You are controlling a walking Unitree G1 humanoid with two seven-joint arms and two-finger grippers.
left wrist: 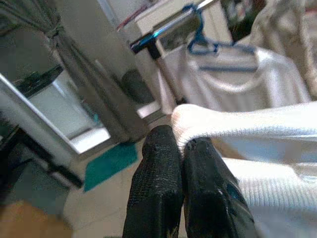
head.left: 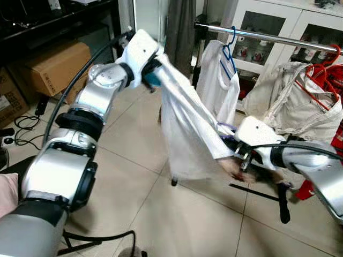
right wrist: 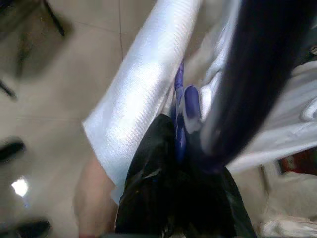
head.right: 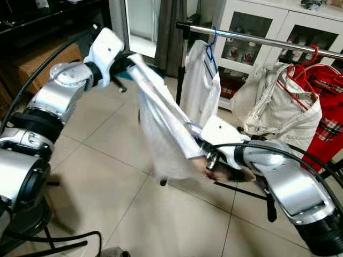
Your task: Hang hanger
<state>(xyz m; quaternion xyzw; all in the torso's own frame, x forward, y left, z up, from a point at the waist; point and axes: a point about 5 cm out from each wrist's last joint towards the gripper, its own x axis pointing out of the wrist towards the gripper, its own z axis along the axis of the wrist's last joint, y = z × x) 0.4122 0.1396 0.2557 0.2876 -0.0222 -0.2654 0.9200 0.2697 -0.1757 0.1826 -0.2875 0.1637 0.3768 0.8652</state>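
Tiled floor [head.left: 134, 160] behind: left gripper pinches white shirt [head.left: 187, 134] (no writing legible).

Purple hanger [right wrist: 179, 106] inside stretched white shirt [head.left: 187, 123]

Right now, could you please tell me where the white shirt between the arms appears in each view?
Left eye view: white shirt stretched across the centre.
Right eye view: shirt just left of centre.
Left wrist view: shirt pinched by left claw.
Right wrist view: shirt beside right claw, gripping purple hanger.
Shared landmark: metal rail.
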